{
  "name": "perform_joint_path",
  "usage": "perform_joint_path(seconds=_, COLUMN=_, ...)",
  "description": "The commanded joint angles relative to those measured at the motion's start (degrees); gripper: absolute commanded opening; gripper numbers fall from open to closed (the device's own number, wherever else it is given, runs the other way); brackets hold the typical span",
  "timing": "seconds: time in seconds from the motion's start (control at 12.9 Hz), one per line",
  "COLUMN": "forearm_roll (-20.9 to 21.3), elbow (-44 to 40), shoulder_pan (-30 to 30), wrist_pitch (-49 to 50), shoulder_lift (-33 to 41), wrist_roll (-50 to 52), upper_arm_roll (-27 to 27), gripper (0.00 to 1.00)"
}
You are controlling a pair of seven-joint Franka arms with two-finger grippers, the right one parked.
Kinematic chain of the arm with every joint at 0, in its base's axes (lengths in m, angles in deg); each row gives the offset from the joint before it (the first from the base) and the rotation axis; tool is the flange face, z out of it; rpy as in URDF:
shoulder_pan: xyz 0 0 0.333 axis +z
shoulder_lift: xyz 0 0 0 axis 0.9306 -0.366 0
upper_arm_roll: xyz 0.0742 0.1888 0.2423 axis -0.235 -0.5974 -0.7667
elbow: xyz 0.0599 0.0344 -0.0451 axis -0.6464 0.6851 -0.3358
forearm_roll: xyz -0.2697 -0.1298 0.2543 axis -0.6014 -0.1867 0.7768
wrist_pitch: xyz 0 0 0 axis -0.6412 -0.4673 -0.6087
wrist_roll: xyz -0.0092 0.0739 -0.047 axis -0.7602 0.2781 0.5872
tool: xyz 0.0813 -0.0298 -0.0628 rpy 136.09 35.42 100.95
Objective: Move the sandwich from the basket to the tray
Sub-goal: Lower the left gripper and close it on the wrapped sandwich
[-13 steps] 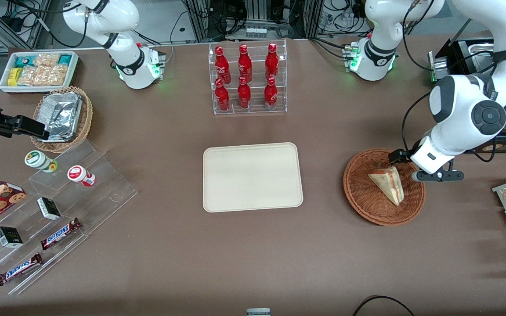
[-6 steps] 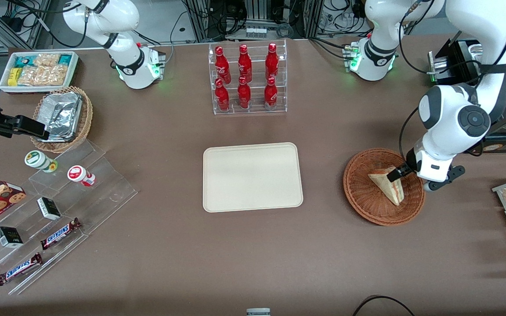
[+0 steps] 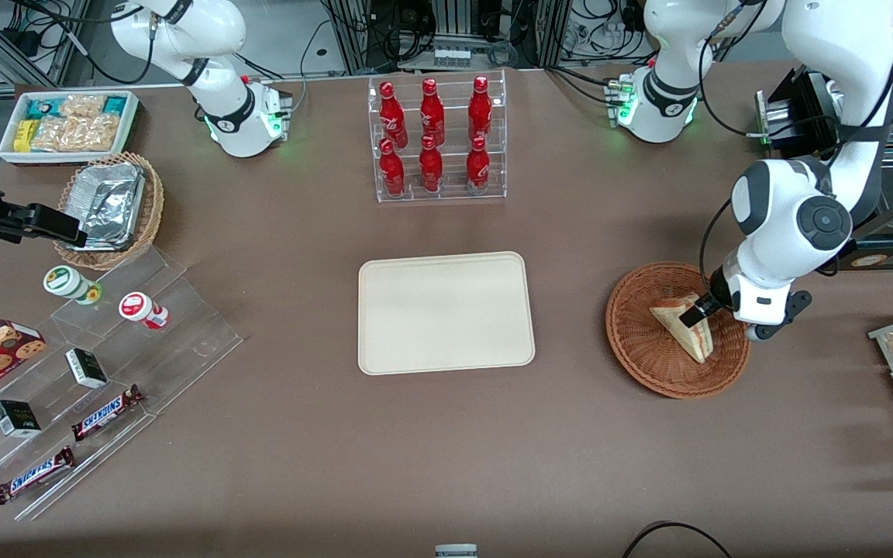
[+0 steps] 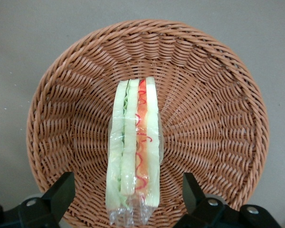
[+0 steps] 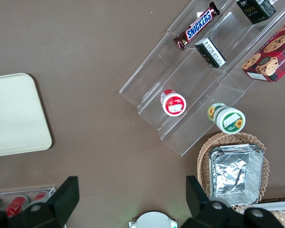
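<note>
Hovering over the round reddish-brown woven wicker basket, the left pincer is standing released, fingers straddling the small triangular clear-wrapped white-bread sandwich, its long axis running between them; the flat cream rectangular tray is lying at frame centre.

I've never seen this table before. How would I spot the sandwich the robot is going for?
Find the round reddish-brown woven wicker basket at the working arm's end of the table, beside the flat cream-beige rectangular tray. The pale triangular wedge sandwich in clear wrap lies in it, with the left arm's gripper open just above, one finger on each side. It is the only thing in that basket, showing red and green filling layers.
</note>
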Motion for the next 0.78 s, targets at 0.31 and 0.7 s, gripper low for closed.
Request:
perform_joint_path(seconds=0.31, forearm_roll=-0.37, elbow=0.49, shoulder_pan=-0.43, wrist_pitch=-5.08, shoulder_lift=-4.36, wrist_roll=2.08, upper_arm_roll=0.23, gripper=1.00)
perform_joint_path(seconds=0.7, forearm_roll=-0.19, elbow=1.37, shoulder_pan=-0.34, wrist_pitch=-2.11, shoulder_lift=-3.67, wrist_roll=-0.89, upper_arm_roll=0.14, gripper=0.00)
